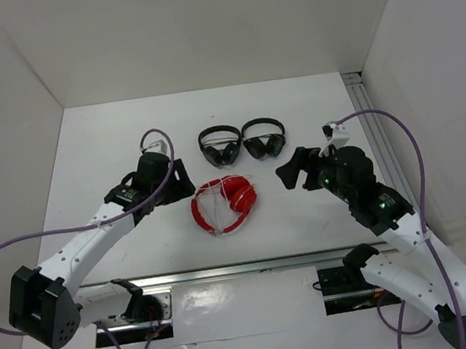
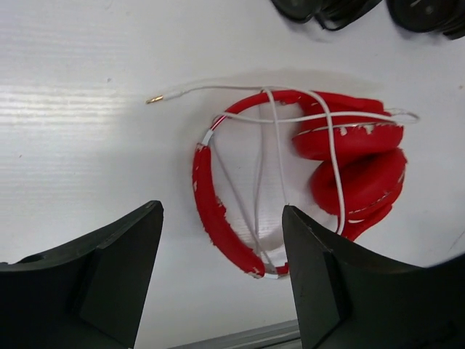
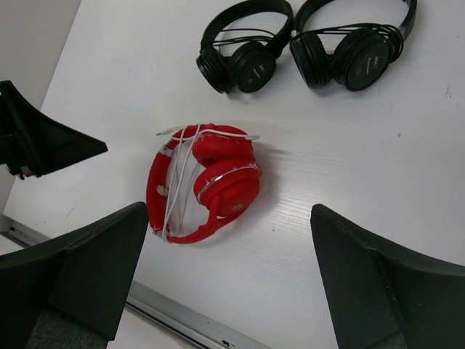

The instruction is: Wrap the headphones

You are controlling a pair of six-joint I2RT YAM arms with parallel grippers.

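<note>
The headphones (image 1: 224, 205) lie flat mid-table, between the two grippers and just in front of two black headphones (image 3: 243, 54) (image 3: 356, 51). No brand is readable on the red pair. The black cups carry faint light print, too small to read.

The red pair is glossy with a curved headband and round padded cups folded in against each other. The red coating is chipped along the band and cup rims, showing white. The thin white cable (image 2: 330, 156) crosses the band opening and runs over the cups in several loops. Its gold plug (image 2: 154, 99) rests loose on the table (image 1: 111, 147), a matte white top with fine streaked grain.

The left gripper (image 1: 186, 182) has black wedge fingers spread apart, holding nothing. The right gripper (image 1: 288, 172) is also spread wide and holds nothing.
</note>
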